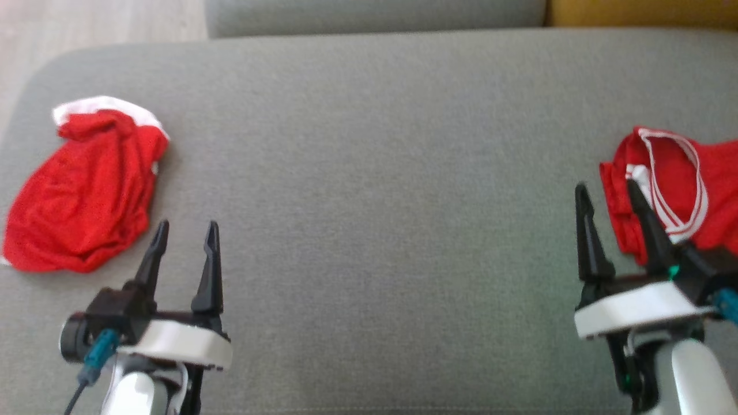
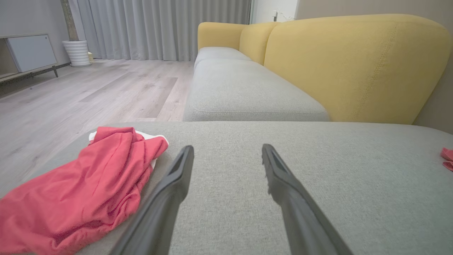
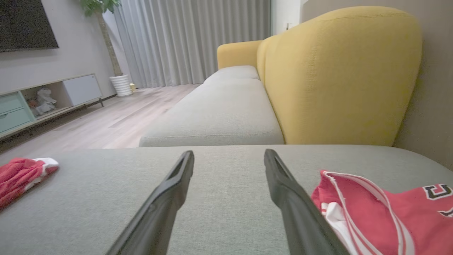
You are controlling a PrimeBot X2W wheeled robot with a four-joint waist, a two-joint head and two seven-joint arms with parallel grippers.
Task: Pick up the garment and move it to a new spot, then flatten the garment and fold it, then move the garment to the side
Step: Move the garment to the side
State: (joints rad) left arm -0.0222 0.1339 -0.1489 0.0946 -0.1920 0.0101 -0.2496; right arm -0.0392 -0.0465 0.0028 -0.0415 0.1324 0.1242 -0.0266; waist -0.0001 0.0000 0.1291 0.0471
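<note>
**Both hands spread over the grey seat, a red garment at each side**

I have the left hand (image 1: 187, 225) low at the near left, its two dark fingers spread wide and holding nothing. Just to its left, a little farther off, the crumpled red garment (image 1: 86, 190) lies on the grey seat cushion (image 1: 375, 173), white trim at its far end, close to the cushion's left edge. My right hand (image 1: 606, 185) sits at the near right, fingers likewise apart and empty. The striped red garment (image 1: 709, 173) lies just to its right. The right wrist view shows white stripes and dark lettering on that fabric, beside the right finger. A yellow backrest (image 2: 354, 63) rises at the far right.
</note>
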